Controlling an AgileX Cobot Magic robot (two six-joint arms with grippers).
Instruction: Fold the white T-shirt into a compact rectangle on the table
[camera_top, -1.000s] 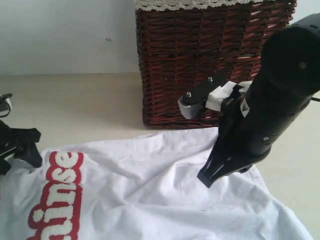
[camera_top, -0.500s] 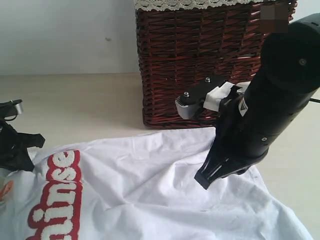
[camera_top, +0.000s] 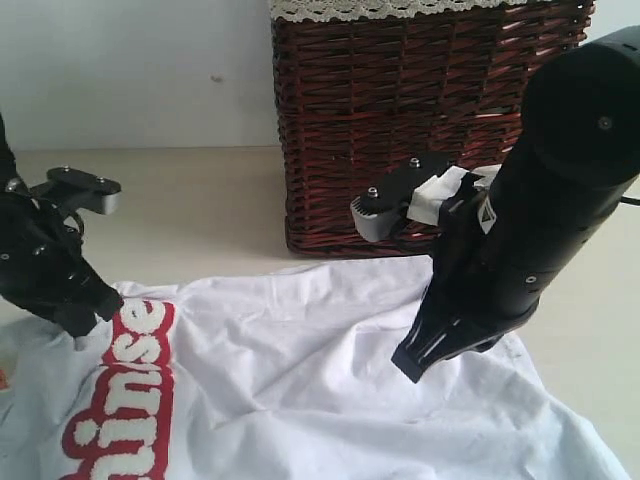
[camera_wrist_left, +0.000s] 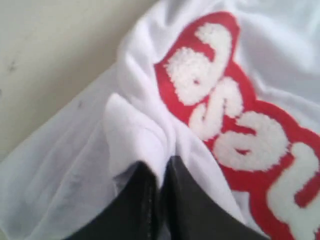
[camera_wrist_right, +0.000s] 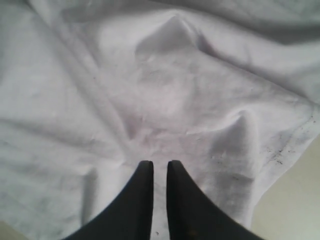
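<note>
My left end effector is clamped on a pinched-up fold of the shirt, just beside the red-outlined lettering at the lower left of the exterior frame. The shirt lies rumpled across the lower half of that frame. My right end effector hangs over the cloth right of centre with its jaws nearly together, and I cannot tell whether any fabric is between them. My worry is that the left grip holds only a small bunch, so a quick pull could let it slip out or drag the body askew. If the right side holds nothing, the shirt may skate instead of creasing. The bulky right arm also stands near the basket and could knock it. The counter is flat, matte cream. The dark wicker basket with its lace trim stands at the upper middle, against a plain pale wall.
</note>
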